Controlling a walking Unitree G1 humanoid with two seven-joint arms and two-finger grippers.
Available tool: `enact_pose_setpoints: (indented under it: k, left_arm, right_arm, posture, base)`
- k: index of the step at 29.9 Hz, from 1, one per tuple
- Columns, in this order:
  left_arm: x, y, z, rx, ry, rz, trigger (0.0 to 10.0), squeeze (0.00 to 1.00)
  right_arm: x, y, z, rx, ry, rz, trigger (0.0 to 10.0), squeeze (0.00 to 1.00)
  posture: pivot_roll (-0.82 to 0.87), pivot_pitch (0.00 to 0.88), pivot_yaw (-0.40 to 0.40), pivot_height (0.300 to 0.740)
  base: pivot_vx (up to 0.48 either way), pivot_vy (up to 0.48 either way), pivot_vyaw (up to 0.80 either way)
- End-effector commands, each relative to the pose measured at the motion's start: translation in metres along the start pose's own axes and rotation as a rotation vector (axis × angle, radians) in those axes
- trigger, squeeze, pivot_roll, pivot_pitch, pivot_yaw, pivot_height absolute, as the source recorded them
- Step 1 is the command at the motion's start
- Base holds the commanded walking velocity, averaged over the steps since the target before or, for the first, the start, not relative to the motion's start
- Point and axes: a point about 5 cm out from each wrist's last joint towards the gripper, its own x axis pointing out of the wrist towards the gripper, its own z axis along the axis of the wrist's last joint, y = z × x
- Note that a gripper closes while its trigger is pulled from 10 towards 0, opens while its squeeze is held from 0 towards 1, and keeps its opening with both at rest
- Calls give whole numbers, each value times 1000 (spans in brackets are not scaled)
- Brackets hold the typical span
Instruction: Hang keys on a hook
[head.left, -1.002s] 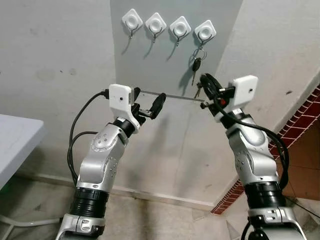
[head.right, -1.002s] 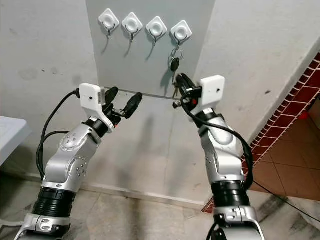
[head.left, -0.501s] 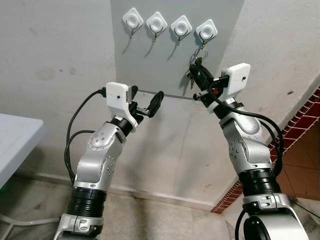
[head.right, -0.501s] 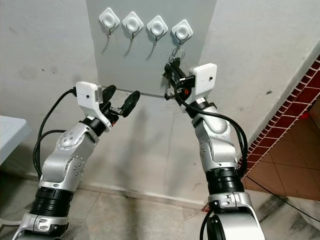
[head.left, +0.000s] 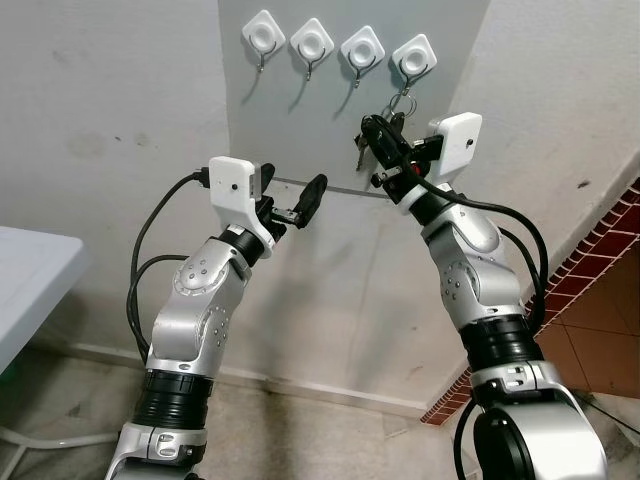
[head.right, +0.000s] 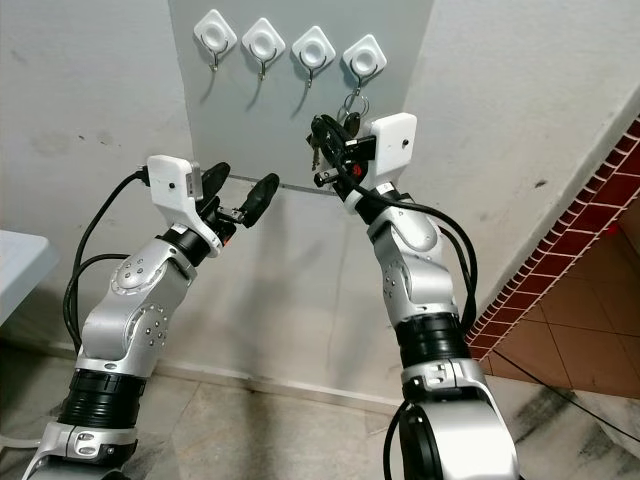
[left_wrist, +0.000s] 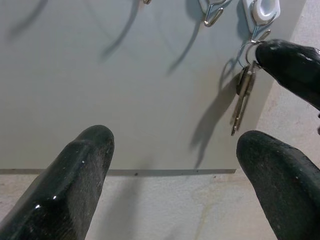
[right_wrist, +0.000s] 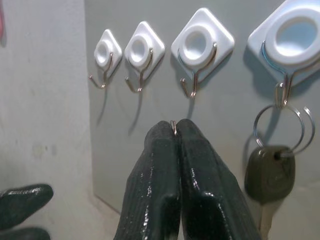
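— What is held, and where?
— A thin metal key ring (right_wrist: 173, 126) with small silver keys (head.left: 362, 150) is pinched in the closed right end effector (head.left: 372, 128), below and beside four white hooks (head.left: 362, 49).
— And the rest?
— A black car key (right_wrist: 269, 172) is hung on the hook nearest it; the left end effector (head.left: 298, 205) is spread wide.

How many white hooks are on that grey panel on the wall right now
4, in one row along the panel's top: far-left hook, second hook, third hook, all bare, and far-right hook, with a key ring hanging from it.
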Motion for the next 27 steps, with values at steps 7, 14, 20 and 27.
enact_pose_setpoints:
  k: [7, 14, 20, 27]
  left_arm:
    - [5, -3, 7, -1, -17, -12, 10000, 0]
    - [5, -3, 8, -4, -19, -10, 10000, 0]
    - [4, -2, 7, -8, -20, -6, 10000, 0]
    - [3, -2, 8, -11, -21, -1, 10000, 0]
  right_arm:
    - [19, -1, 13, 32, -52, -11, 10000, 0]
    - [28, -5, 20, 46, -83, -44, 10000, 0]
    - [34, -5, 25, 68, -97, -50, 10000, 0]
    - [39, -5, 26, 52, -96, -46, 10000, 0]
  posture:
    - [18, 4, -83, 740]
    - [21, 7, -85, 740]
    - [24, 12, -89, 740]
    - [29, 14, -94, 740]
  base:
    - [0, 0, 0]
    - [0, 0, 0]
    - [0, 0, 0]
    - [0, 0, 0]
